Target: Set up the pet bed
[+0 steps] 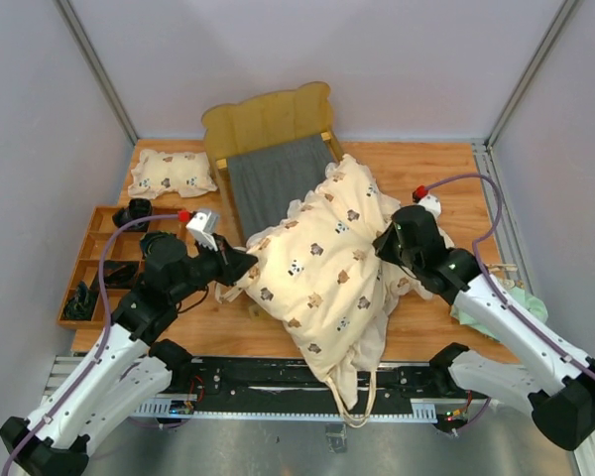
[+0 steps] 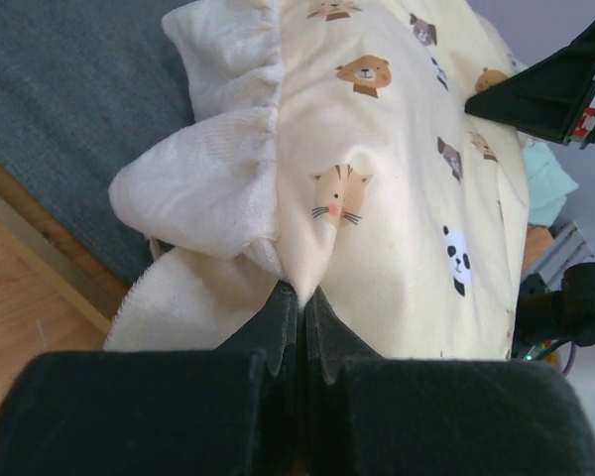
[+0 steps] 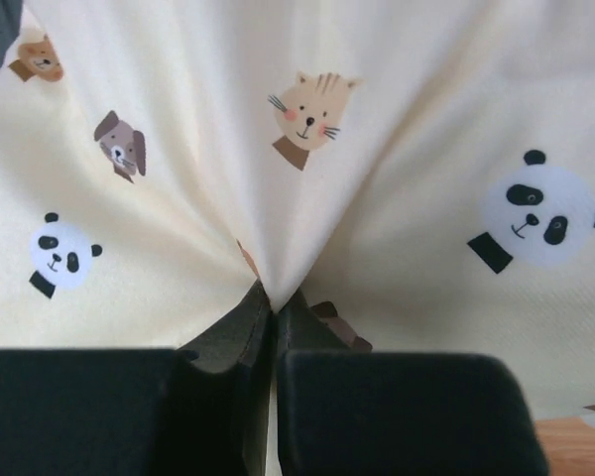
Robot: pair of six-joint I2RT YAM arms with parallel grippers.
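Overhead: light wooden table (image 1: pixel 431 178), pale grey walls (image 1: pixel 397 59) on three sides, metal corner posts. Black rail along the near edge carries both arm bases.

Pet bed (image 1: pixel 278 164) sits at the far middle of the table. Wavy headboard (image 1: pixel 268 117) faces the back wall; the long axis runs far to near, the foot end angled slightly toward the right arm. The foot end is hidden under a heaped animal-print quilt (image 1: pixel 327 268), cream with a ruffled edge. The quilt's near end trails over the table edge with its ties hanging.

Matching pillow (image 1: pixel 172 174) lies left of the bed, apart from it. Wooden compartment tray (image 1: pixel 89 260) is at the left edge, dark items inside, too small to name. Pale green cloth (image 1: pixel 506 302) lies at the right edge.

Left gripper (image 1: pixel 240 266) meets the quilt's left side, right gripper (image 1: pixel 385 244) its right side. Jaw state is unclear from above.

Left wrist view settles it: fingers pressed together on a fold just below the ruffle. It also shows the bed's grey base (image 2: pixel 69 119) and a wooden side rail (image 2: pixel 40 243) under the quilt's edge.

Right wrist view: fingers clamped on a pinch of quilt, cloth fanning out from it. Fabric fills the view, with a sliver of table at the lower right.
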